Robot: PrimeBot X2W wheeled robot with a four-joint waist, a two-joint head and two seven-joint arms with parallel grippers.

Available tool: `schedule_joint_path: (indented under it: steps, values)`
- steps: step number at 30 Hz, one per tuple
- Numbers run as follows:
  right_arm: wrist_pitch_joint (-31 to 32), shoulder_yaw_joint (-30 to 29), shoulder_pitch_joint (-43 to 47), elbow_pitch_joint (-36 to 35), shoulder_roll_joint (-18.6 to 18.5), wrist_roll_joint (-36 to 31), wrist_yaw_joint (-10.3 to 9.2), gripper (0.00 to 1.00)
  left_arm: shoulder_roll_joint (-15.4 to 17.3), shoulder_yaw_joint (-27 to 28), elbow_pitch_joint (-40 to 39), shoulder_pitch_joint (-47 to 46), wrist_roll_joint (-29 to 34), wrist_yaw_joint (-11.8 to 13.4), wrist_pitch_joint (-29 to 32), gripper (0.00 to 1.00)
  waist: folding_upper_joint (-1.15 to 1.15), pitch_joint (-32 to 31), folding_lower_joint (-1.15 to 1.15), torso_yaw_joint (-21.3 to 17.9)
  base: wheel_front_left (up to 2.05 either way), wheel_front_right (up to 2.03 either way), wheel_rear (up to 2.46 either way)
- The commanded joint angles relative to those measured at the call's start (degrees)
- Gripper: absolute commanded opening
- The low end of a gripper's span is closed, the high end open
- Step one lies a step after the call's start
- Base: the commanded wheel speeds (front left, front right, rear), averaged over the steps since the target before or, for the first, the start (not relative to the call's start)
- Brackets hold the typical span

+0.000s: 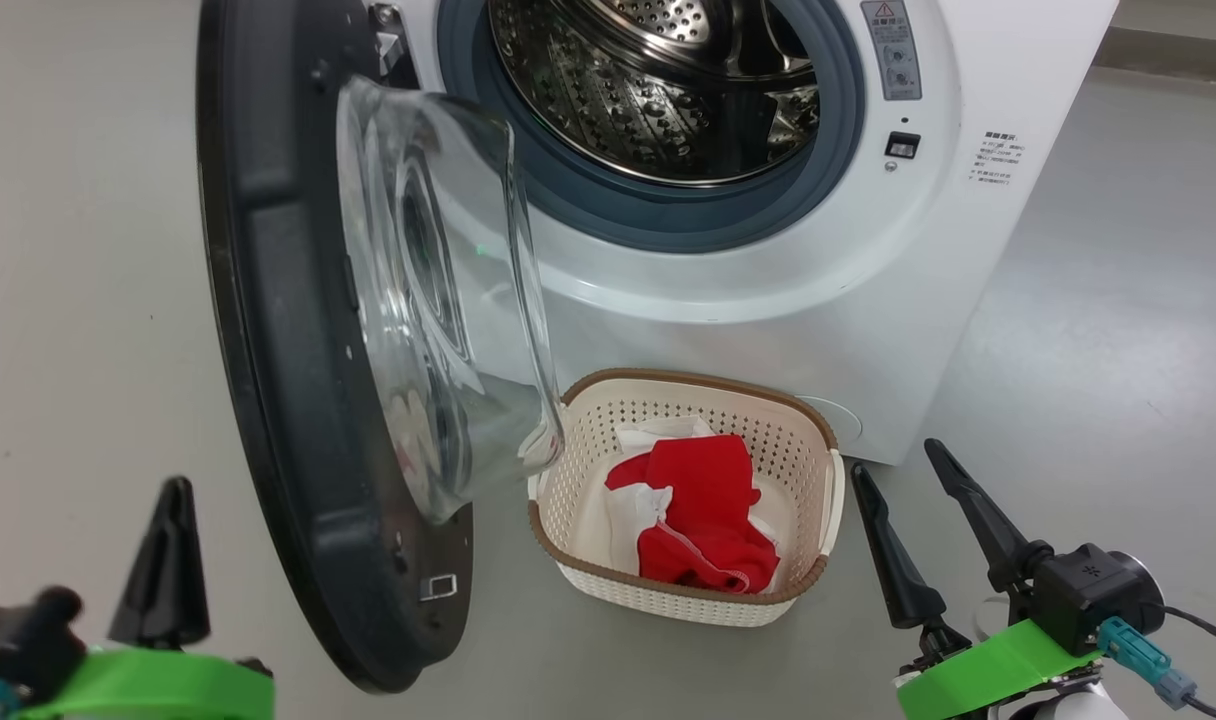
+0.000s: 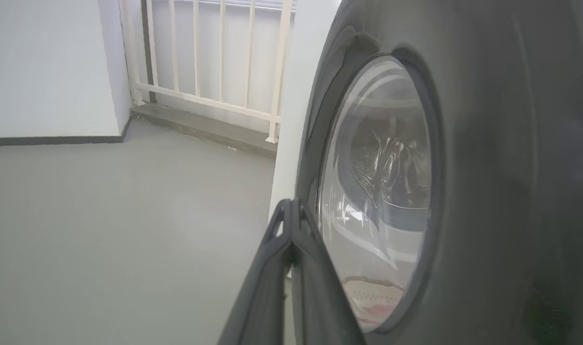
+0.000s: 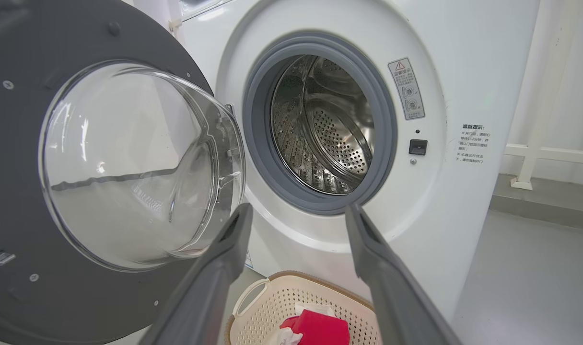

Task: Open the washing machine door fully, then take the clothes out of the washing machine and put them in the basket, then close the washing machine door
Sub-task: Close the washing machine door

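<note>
The washing machine [image 1: 768, 290] stands with its door [image 1: 268, 400] swung open to the left, and the glass bowl [image 1: 438, 300] bulges toward the opening. No garment shows in the steel drum [image 3: 330, 129]. In front of the machine, on the floor, sits the basket [image 1: 608, 590] with the red and white clothes [image 1: 708, 510] lying inside. My left gripper [image 1: 176, 492] is shut on nothing, low at the left, outside the door. In the left wrist view the left gripper [image 2: 291, 203] points along the door's outer face [image 2: 488, 167]. My right gripper [image 1: 893, 460] is open and empty just right of the basket, and in the right wrist view the right gripper [image 3: 298, 208] aims at the machine's front.
Grey floor [image 1: 1118, 330] spreads on both sides of the machine. A white railing [image 2: 215, 57] on a low ledge [image 3: 541, 196] runs behind it, and a white wall [image 2: 47, 67] stands to the far left. A cable [image 1: 1203, 625] trails from my right wrist.
</note>
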Motion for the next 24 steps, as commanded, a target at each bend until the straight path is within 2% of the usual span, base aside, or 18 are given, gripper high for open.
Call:
schedule_joint_path:
  steps: [1, 10, 14, 17, 18, 24]
  values:
    - [-0.37, 1.60, -2.16, -1.18, -0.30, 0.41, 0.20, 1.00, 1.17, 3.06, -2.14, -3.44, -1.43, -0.40, 0.70, 0.00, 0.00, 0.13, 0.00, -0.05, 0.00, 0.00, 0.00]
    - [-0.37, 1.91, -2.66, -0.94, -0.69, 0.71, 0.20, 1.00, -2.02, 9.73, -2.99, -10.44, -19.78, -2.63, 9.21, 0.00, 0.00, 0.70, 0.00, -0.62, 0.00, 0.00, 0.00]
    - [-0.37, 1.92, -2.75, -0.92, -0.86, 0.71, 0.20, 1.00, -3.57, 13.28, -3.02, -14.06, -29.06, -2.40, 13.50, 0.00, 0.00, 0.78, 0.00, -0.91, 0.00, 0.00, 0.00]
    - [-0.37, 1.93, -2.78, -0.95, -0.95, 0.67, 0.20, 1.00, -4.21, 15.91, -2.87, -16.71, -36.61, -1.37, 18.02, 0.00, 0.00, 0.88, 0.00, -1.16, 0.00, 0.00, 0.00]
    - [-0.37, 1.93, -2.78, -0.95, -0.95, 0.67, 0.20, 1.00, -4.21, 15.91, -2.87, -16.71, -36.61, -1.37, 18.02, 0.00, 0.00, 0.88, 0.00, -1.16, 0.00, 0.00, 0.00]
    - [-0.37, 1.57, -2.88, -0.90, -1.06, 0.70, 0.20, 1.00, -4.28, 20.73, -2.56, -21.82, -48.27, 3.85, 25.84, 0.00, 0.00, 1.00, 0.00, -1.37, 0.00, 0.00, 0.00]
